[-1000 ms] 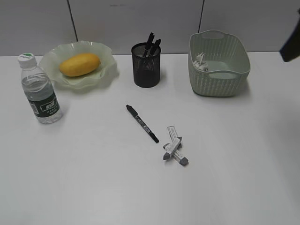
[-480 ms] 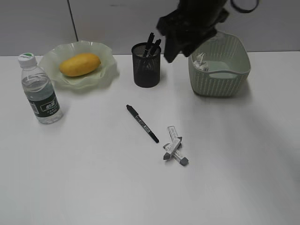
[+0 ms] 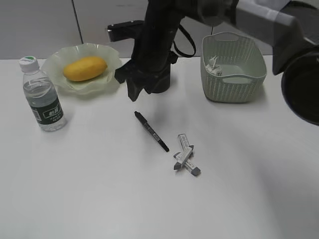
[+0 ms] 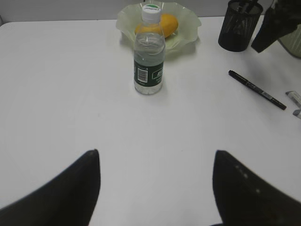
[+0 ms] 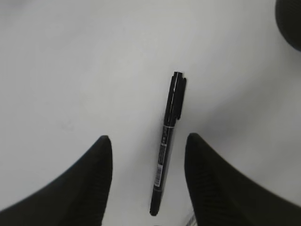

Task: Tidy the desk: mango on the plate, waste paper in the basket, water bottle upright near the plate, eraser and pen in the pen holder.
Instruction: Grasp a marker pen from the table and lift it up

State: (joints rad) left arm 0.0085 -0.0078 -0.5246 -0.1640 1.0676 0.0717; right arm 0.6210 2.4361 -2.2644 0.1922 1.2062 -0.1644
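The thin black plastic pen (image 5: 168, 141) is lying flat on the big plain white desk (image 3: 89, 189). It is seen right under the right gripper (image 5: 148, 155), with its long side running between the two half-open, empty jaws. The left gripper (image 4: 155, 165) is wide open, empty and far away.

Desk (image 3: 99, 189): smooth matt white top. Plate (image 3: 112, 79): translucent pale green, glossy. Mango (image 3: 84, 68): smooth skin. Bottle (image 3: 42, 97): clear plastic, paper-look label. Basket (image 3: 234, 89): matt plastic, woven texture. Pen (image 5: 168, 136): black plastic, slight sheen.
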